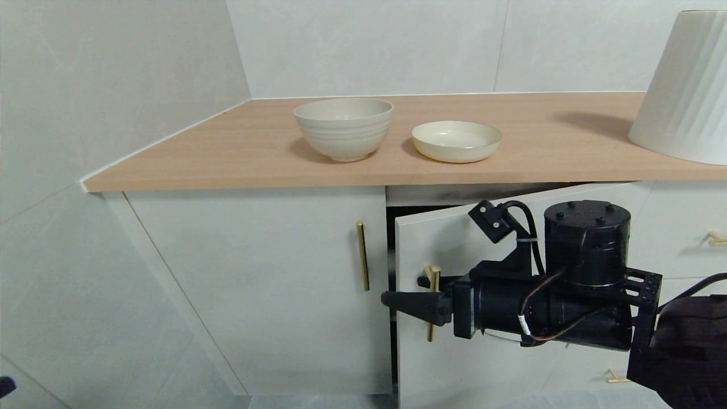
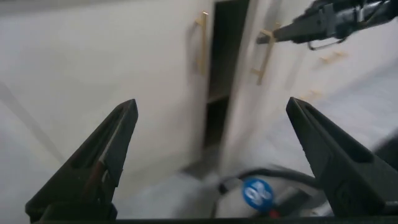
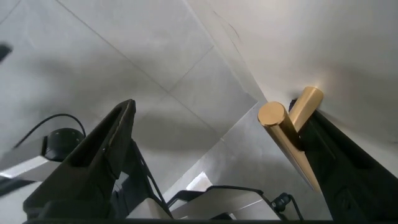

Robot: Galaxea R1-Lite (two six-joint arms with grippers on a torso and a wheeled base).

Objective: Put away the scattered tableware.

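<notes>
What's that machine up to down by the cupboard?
The robot's right end effector is open around the gold handle of a lower cabinet door, which stands partly open. A bowl and a shallow dish sit side by side, not touching, on the wooden counter above, not yet put away. The left end effector is open and holds nothing.

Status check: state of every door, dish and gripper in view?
Left white cabinet door: shut.
Right white cabinet door: ajar.
Deep cream ribbed bowl: upright, on wooden counter.
Shallow cream dish: upright, empty, on counter.
Right gripper: open around right door's brass handle.
Left gripper: open, holding nothing.
</notes>
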